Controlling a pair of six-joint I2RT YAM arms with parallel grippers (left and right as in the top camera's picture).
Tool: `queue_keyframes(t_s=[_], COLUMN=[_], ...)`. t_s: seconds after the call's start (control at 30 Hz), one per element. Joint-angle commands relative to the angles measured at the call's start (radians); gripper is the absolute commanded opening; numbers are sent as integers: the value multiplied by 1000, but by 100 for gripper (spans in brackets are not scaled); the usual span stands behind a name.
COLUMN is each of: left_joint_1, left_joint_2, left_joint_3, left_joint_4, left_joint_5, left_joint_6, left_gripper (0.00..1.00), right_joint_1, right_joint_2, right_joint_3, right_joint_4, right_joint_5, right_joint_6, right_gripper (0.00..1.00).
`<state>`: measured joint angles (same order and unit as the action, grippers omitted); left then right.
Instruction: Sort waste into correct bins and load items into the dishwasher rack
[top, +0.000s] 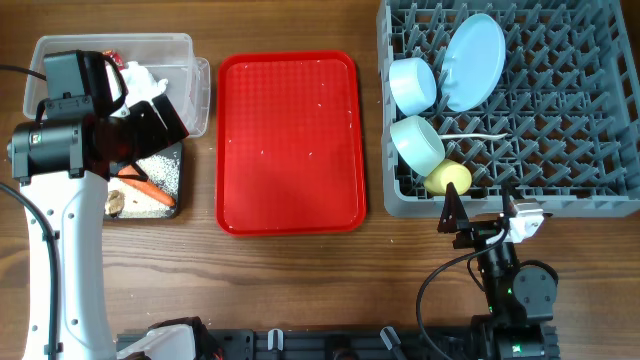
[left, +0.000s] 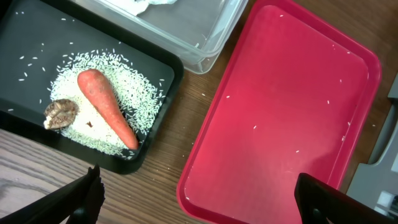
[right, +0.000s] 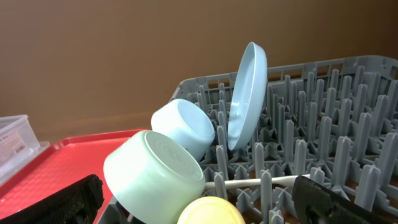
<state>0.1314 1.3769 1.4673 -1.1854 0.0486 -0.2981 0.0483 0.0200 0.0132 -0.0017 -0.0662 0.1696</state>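
The left arm (top: 60, 145) hid most of the black tray (top: 181, 170) and part of the clear tub (top: 200, 95). Only a red bit of the wrapper (top: 112, 57) showed. The right wrist picture's near edge cut off the yellow cup (right: 210, 211).

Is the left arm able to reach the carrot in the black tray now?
Probably yes: the carrot lies uncovered in the black tray, and the open left claw hovers nearby with nothing between them.
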Motion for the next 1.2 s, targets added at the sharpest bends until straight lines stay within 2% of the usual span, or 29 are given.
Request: queue_keyframes(t_s=[0.0,0.03,0.1,0.17,0.37,0.47,0.63,0.77,1.03,1.17], left_joint_1=[5,4,-19,-49,-58,-61,-104,-106,-140,-140], left_joint_2=[-25,-50,-143,-250,-785,-966,-1234,-1371,-1374,-1374], left_joint_3=[7,6,0,-57,-632,-842,-1236,-1337,-1360,-1452], left_joint_4=[3,2,-94,-85,459,631,1098,1108,1116,1247], left_joint_5=[-16,-17,-50,-38,96,96,70,7,-95,-91], left_joint_6=[2,4,5,5,2,2,1,2,6,5], left_gripper=[100,100,100,100,100,100,100,100,100,100], right_joint_1=[5,5,5,5,5,5,5,5,5,5], right_joint_2=[-16,-15,-15,-15,-15,-15,-15,-15,-15,-15], right_joint_3=[-8,-8,-8,-8,-8,-8,-8,-8,-8,-8], right_joint_4=[5,5,5,5,5,5,5,5,5,5], right_joint_5=[2,2,2,3,2,2,2,2,2,2], right_joint_6=[-10,-10,-10,-10,-10,-10,-10,-10,-10,-10], right_gripper=[100,100,100,100,100,100,100,100,100,100])
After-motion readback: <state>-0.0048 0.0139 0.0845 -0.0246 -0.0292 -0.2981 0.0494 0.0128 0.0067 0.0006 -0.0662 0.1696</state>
